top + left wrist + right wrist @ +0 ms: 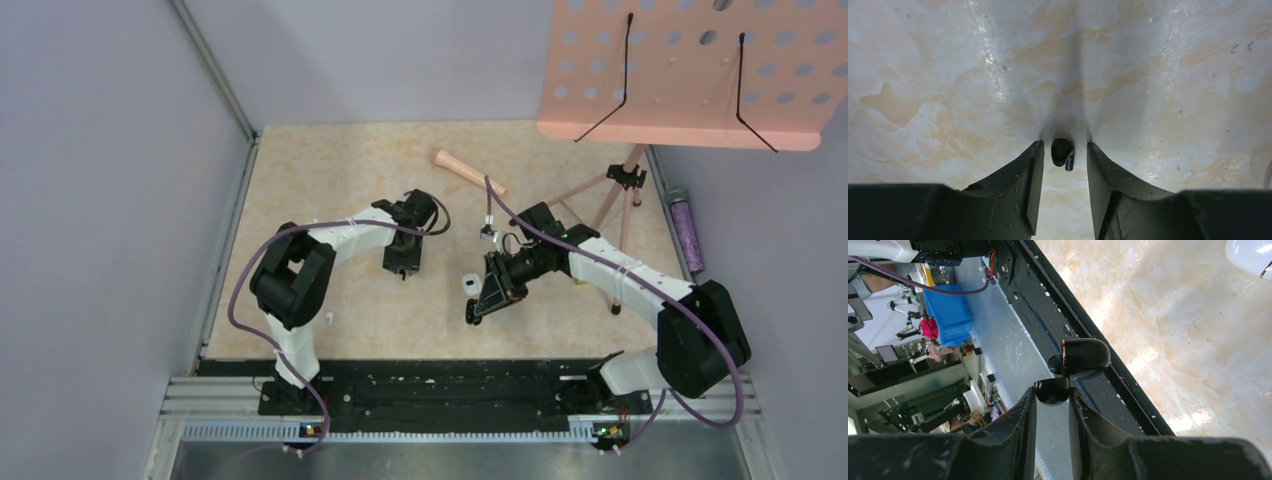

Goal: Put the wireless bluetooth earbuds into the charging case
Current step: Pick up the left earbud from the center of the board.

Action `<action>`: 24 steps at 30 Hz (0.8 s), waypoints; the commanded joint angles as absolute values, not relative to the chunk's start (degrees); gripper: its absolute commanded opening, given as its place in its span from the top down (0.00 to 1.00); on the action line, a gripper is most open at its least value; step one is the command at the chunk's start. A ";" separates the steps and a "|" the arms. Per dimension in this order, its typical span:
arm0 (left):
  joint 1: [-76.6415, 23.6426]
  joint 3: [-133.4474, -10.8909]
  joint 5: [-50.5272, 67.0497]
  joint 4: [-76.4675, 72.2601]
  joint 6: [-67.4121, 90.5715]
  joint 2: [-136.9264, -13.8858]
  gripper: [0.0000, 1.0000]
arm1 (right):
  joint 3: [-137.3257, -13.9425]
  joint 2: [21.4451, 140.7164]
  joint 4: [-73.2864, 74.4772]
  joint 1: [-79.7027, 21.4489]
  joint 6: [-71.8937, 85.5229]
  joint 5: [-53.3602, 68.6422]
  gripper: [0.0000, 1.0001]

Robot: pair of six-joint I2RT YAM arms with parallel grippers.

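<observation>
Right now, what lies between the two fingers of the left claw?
A small dark earbud lies on the table between the left claw's fingers, apparently touching neither. The left wrist view shows it.

Glossy black charging case [1085, 357], shiny marbled tabletop [948, 75]

Robotics lab — walled test table [330, 180], cluttered equipment benches [908, 385] beyond

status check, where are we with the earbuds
Left pincer open, straddling dark earbud on table. Right pincer shut on open charging case. White object lying close by.
</observation>
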State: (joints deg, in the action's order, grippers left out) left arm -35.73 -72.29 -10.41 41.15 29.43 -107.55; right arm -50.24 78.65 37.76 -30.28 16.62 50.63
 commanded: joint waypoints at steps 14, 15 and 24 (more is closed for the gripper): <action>-35.25 -73.05 -10.89 42.03 30.98 -107.08 0.78 | -51.93 78.05 37.35 -31.03 16.31 51.33 1.00; -35.31 -73.14 -10.96 42.08 31.09 -107.08 0.78 | -51.94 78.00 37.35 -31.04 16.34 51.33 1.00; -35.27 -73.16 -12.03 40.88 31.46 -104.02 0.86 | -51.85 77.70 37.35 -31.03 16.31 51.15 1.00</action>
